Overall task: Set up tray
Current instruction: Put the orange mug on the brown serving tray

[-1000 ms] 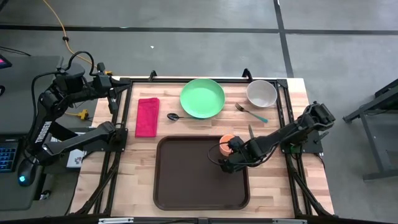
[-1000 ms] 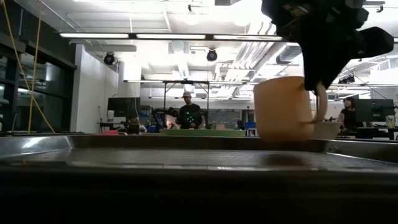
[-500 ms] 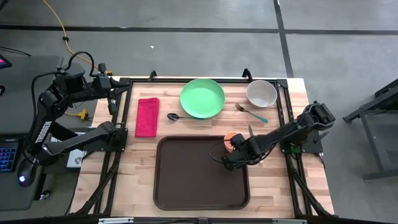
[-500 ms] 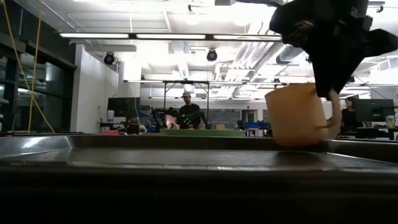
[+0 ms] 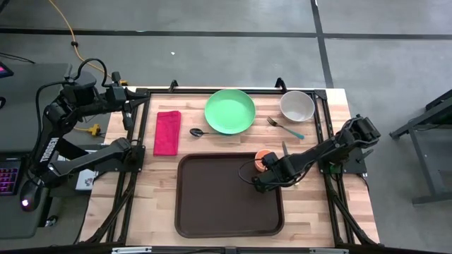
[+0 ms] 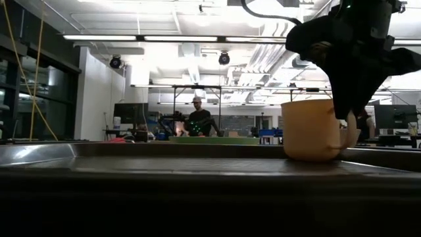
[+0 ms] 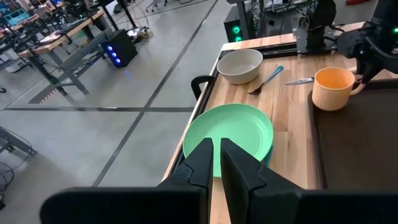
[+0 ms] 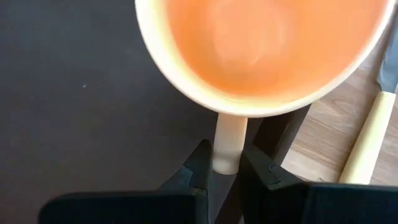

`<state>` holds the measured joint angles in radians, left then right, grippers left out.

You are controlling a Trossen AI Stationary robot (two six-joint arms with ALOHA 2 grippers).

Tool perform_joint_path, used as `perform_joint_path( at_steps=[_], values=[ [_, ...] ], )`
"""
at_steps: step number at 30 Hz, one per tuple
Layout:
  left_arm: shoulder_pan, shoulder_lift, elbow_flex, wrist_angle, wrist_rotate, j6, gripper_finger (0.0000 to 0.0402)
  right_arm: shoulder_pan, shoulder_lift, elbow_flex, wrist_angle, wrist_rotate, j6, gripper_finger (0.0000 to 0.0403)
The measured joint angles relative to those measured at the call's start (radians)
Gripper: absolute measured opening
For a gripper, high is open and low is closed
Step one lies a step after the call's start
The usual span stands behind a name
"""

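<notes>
Orange and upright, the mug (image 5: 262, 157) now stands on the far right corner of the tray (image 5: 212, 204); a second ago it hung clear above the tray floor, and half a second ago it was tilted, just touching down. The right gripper (image 8: 228, 163) is still clamped on the mug's handle (image 8: 230, 143), its two fingers pinching it from either side, with the mug directly ahead of them. From table height the mug's base meets the tray surface, the gripper (image 6: 348, 115) hanging down at its side.

Just beside the gripper, off the tray's edge, a pale-handled knife (image 8: 367, 140) lies on the wooden table (image 5: 311, 212). Farther beyond the mug are a fork with a teal handle (image 5: 284, 127) and a white bowl (image 5: 297, 106). Farther still and off to the side lie a spoon (image 5: 200, 132), the green plate (image 5: 230, 111) and a red napkin (image 5: 167, 132).

The left gripper (image 7: 217, 163) waits at the far left corner of the table, fingers nearly together around nothing, unchanged from before.
</notes>
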<state>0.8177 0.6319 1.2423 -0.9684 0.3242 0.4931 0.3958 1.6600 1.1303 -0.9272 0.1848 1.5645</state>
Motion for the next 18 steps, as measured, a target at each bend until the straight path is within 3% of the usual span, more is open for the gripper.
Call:
perform_joint_path(
  at_steps=[8, 18],
  values=[
    [0.000, 0.000, 0.000, 0.000, 0.006, 0.000, 0.0062, -0.001, -0.005, -0.001, -0.003, -0.045, 0.006, 0.0134],
    [0.000, 0.000, 0.000, 0.000, 0.007, 0.000, 0.0062, -0.001, -0.211, -0.001, 0.016, 0.060, -0.014, 0.0156]
  ],
)
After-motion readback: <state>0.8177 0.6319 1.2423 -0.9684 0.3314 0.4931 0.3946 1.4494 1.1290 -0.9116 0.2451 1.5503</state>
